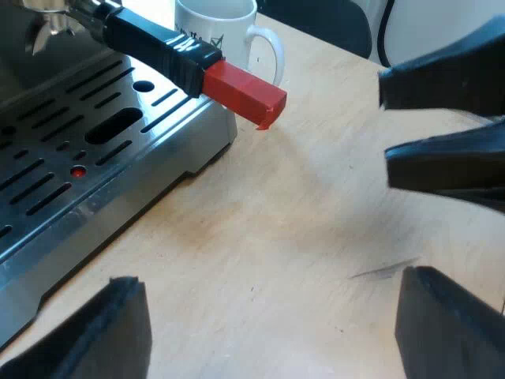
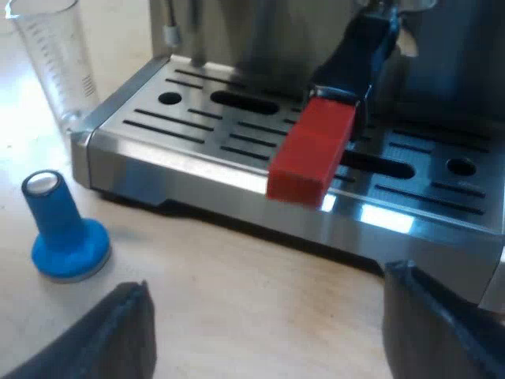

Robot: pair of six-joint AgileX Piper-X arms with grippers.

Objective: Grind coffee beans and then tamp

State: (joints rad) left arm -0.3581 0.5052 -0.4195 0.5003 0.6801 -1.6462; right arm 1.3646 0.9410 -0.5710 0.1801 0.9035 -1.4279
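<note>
The holder is locked into the front of the coffee machine. Its dark handle sticks out over the drip tray. The red end of the handle reaches past the tray's edge, out over the counter.

I think the holder is heavy and stiff, since it looks like metal and hard plastic. It won't bend or squash. The red end is a block with flat sides, so that looks like the best place to hold it. Pinch two flat sides and squeeze hard. A locked holder will likely need a strong turn, and smooth sides may slip.

The blue tamper stands upright on the counter, just beside a corner of the tray. It has a thin neck and a wide round foot. I guess it is light and easy to knock over, so take it by the neck.

Your left claw is wide apart over the bare counter, near the red end, with nothing in it. Your right claw is wide apart too and holds nothing. It faces the red end.

A white mug stands on the counter near the tray's corner, past the red end. A clear measuring glass stands by another corner, near the tamper. Both can break, so keep off them.
</note>
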